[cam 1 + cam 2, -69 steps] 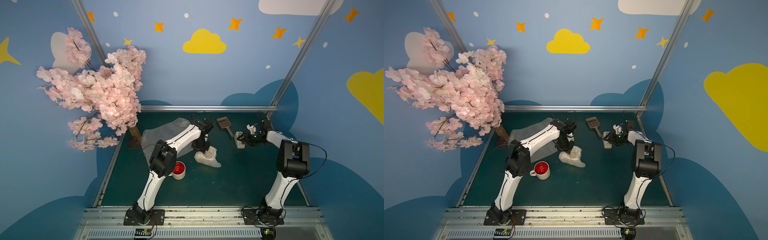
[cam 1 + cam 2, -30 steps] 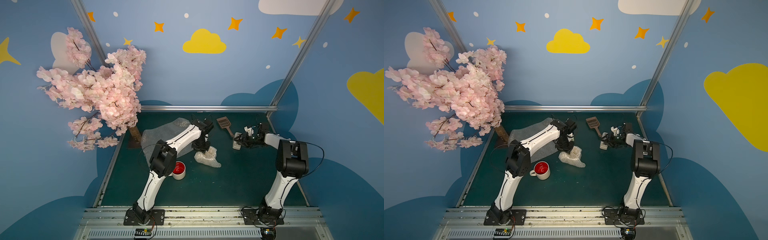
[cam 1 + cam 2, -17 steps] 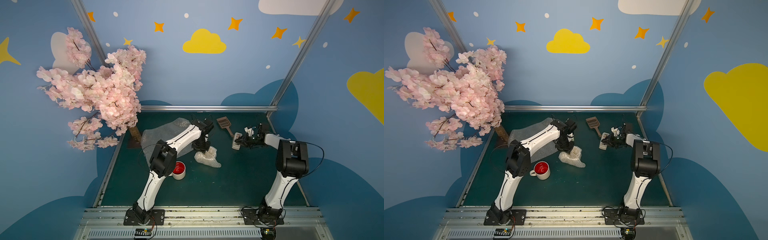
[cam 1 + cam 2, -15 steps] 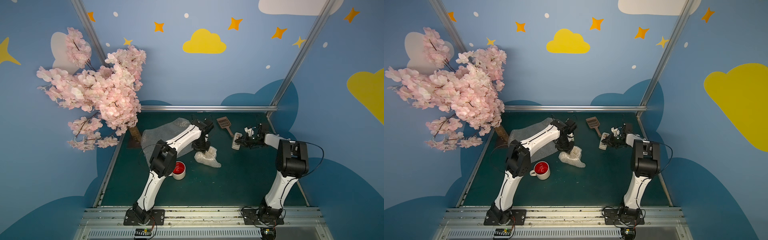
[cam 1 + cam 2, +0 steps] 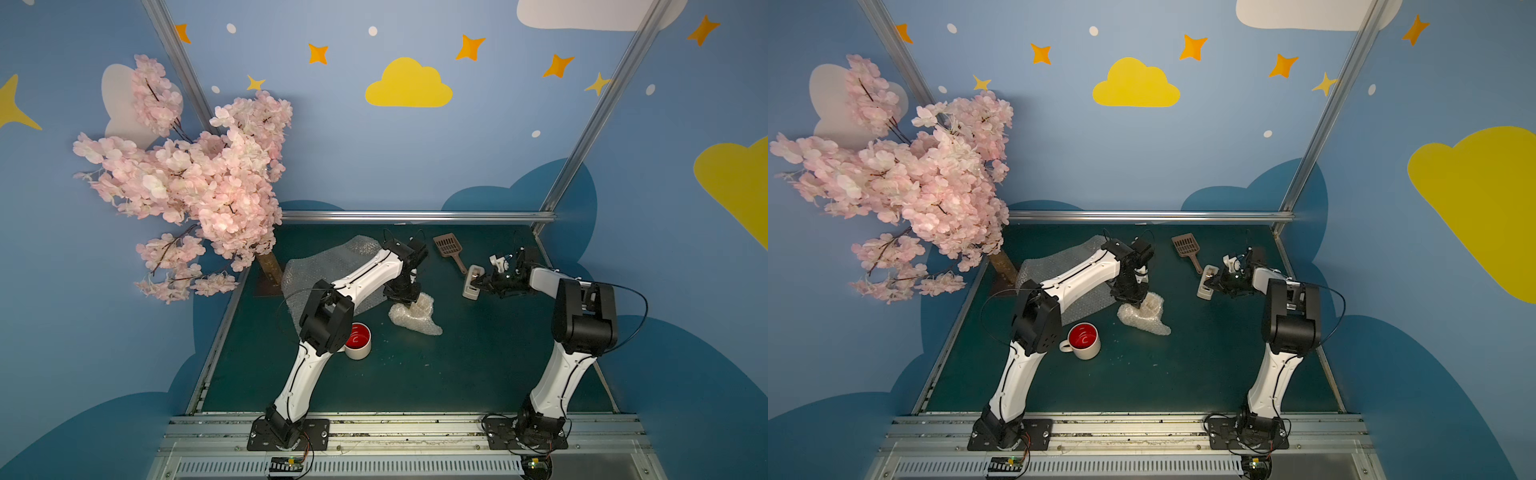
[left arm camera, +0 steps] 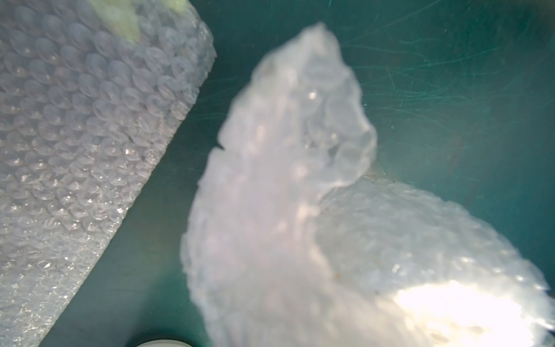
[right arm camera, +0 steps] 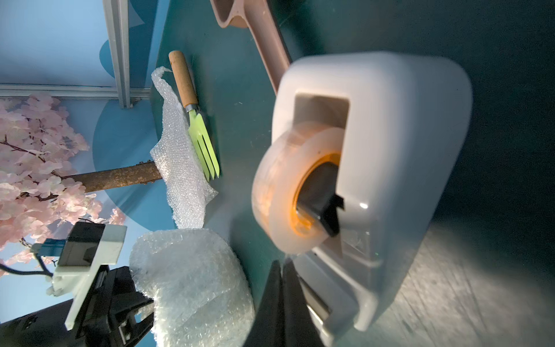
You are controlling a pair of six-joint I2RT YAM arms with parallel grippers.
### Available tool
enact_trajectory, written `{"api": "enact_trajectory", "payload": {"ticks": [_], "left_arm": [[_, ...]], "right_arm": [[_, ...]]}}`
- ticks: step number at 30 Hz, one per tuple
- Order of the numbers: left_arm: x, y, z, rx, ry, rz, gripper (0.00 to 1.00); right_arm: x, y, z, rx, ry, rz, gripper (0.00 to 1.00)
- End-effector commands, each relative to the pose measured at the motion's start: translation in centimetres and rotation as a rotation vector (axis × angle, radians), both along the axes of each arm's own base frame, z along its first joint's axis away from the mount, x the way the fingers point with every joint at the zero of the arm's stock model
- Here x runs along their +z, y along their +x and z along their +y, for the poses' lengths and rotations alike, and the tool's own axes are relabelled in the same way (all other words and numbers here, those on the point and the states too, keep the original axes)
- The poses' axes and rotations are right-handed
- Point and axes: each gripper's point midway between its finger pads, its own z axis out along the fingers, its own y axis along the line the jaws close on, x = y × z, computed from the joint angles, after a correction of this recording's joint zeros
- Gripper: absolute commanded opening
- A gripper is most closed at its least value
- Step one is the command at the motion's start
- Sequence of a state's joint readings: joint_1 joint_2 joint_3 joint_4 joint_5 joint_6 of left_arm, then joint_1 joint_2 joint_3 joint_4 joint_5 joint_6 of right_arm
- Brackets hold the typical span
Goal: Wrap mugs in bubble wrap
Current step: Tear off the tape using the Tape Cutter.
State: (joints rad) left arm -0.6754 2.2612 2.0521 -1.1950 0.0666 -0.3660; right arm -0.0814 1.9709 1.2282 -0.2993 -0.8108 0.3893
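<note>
Pinching bubble wrap (image 5: 415, 319) bundle, left gripper (image 5: 401, 299): soft, slippery, I judge fragile mug inside; hold gathered top. Right gripper (image 5: 478, 284) fully closed beside tape dispenser (image 5: 468, 293).

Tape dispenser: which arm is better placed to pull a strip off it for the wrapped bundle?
Right. The right pincer is shut at the tape dispenser's cutter end; the left pincer is down on the bubble-wrap bundle, apparently pinching it closed.
</note>
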Motion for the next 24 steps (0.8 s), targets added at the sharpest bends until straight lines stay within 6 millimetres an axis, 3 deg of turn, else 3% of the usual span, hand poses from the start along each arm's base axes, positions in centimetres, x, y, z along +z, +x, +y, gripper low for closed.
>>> {"api": "enact_trajectory", "payload": {"ticks": [1,9,24], "left_arm": [[-0.3,-0.4,-0.3,-0.012,0.004,0.014,0.24],[-0.1,-0.3,-0.2,-0.009,0.009,0.008,0.24],[-0.2,-0.4,-0.2,-0.009,0.014,0.011,0.23]], "right_arm": [[0.9,0.6,0.3,0.001,0.075,-0.025,0.00],[3.3,1.9,-0.4,-0.015,0.184,-0.062,0.00],[5.7,2.6,-0.9,-0.020,0.194,-0.085,0.00]]}}
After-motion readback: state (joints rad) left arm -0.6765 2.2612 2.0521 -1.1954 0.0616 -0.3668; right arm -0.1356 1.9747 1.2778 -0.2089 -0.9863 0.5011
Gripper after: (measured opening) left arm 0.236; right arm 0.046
